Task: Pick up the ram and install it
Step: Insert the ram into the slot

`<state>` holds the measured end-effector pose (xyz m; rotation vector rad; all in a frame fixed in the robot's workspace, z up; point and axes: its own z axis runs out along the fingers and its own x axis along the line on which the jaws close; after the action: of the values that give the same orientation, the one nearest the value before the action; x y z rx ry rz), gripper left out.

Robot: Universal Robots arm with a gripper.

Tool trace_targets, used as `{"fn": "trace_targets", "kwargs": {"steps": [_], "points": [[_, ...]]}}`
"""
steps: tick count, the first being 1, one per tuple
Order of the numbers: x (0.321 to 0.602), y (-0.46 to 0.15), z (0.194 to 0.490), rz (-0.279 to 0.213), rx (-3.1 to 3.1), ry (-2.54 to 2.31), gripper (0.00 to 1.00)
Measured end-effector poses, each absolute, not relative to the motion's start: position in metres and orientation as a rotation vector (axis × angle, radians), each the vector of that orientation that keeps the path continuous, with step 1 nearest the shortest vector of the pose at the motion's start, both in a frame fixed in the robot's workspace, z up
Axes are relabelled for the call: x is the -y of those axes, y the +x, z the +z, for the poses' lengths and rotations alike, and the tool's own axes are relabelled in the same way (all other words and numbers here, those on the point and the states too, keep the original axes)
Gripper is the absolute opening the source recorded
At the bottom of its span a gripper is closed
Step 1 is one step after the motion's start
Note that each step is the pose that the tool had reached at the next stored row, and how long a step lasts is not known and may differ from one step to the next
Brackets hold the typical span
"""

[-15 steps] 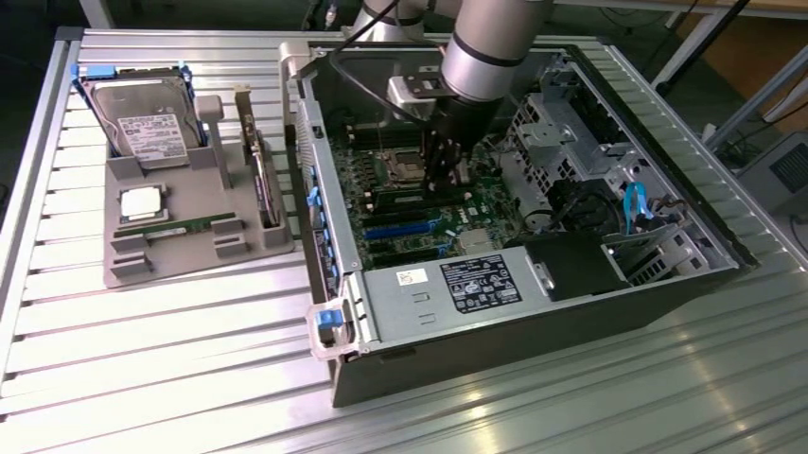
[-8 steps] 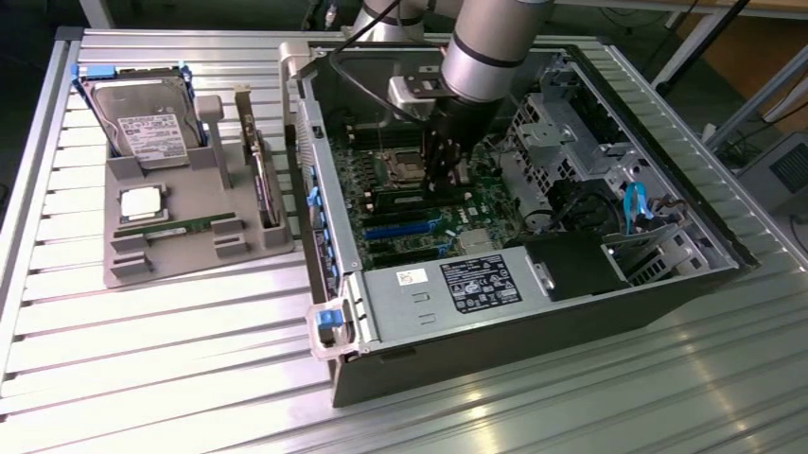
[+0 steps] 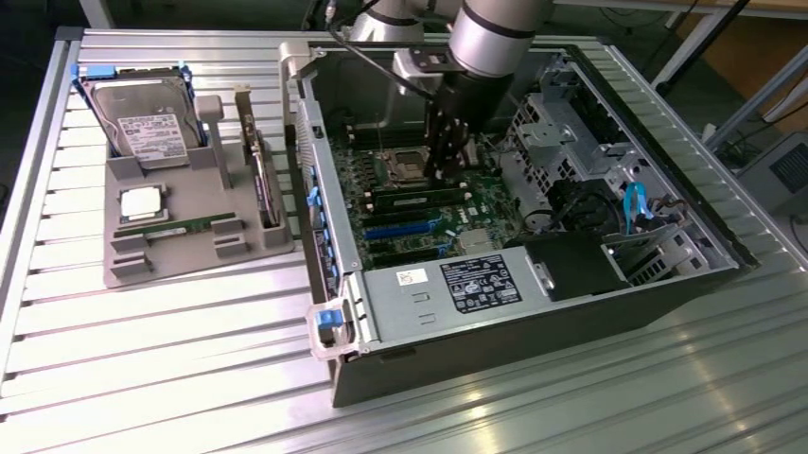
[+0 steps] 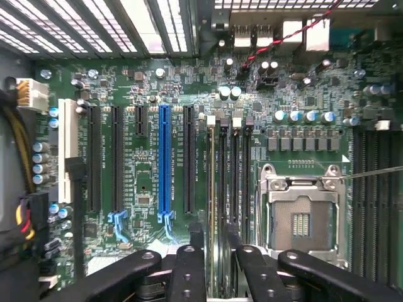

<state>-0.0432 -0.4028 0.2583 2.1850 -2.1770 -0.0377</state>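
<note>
One thin green ram stick (image 4: 211, 207) is sitting in the grey parts holder, and our black gripper's (image 4: 214, 264) open jaws are empty above the green motherboard's (image 4: 151, 82) memory slots, so we are judging installation still to come, needing careful alignment before pressing.

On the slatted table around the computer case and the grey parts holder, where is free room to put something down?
Bare patches of the slatted table: the wide stretch in front of the grey parts holder and the computer case, and the corner at the exterior view's lower right. It is crowded inside the case, where the gripper hangs over the motherboard, and on the holder with its hard drive.
</note>
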Motion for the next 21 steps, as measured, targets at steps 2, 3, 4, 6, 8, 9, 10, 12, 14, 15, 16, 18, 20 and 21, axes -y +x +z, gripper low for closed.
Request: {"fn": "trace_targets", "kwargs": {"steps": [2,3,4,6,8,9,10,12,14,15,16,18,20,21], "points": [[0.401,-0.043,0.265,-0.038,2.177,2.185,0.25],[0.4,-0.043,0.266,-0.038,2.177,2.185,0.25],[0.4,-0.042,0.267,-0.038,2.177,2.185,0.18],[0.4,-0.036,0.267,-0.04,2.176,2.184,0.1],[0.4,-0.021,0.267,-0.046,2.173,2.181,0.1],[0.4,-0.015,0.267,-0.048,2.172,2.18,0.1],[0.4,-0.011,0.268,-0.05,2.171,2.18,0.1],[0.4,0.004,0.269,-0.052,2.17,2.178,0.1],[0.4,0.013,0.273,-0.053,2.17,2.178,0.1],[0.4,0.016,0.275,-0.053,2.169,2.178,0.1],[0.4,0.017,0.276,-0.054,2.169,2.178,0.1],[0.4,0.021,0.28,-0.054,2.169,2.178,0.1],[0.4,0.025,0.287,-0.054,2.169,2.177,0.1],[0.4,0.027,0.291,-0.054,2.169,2.177,0.1]]}}
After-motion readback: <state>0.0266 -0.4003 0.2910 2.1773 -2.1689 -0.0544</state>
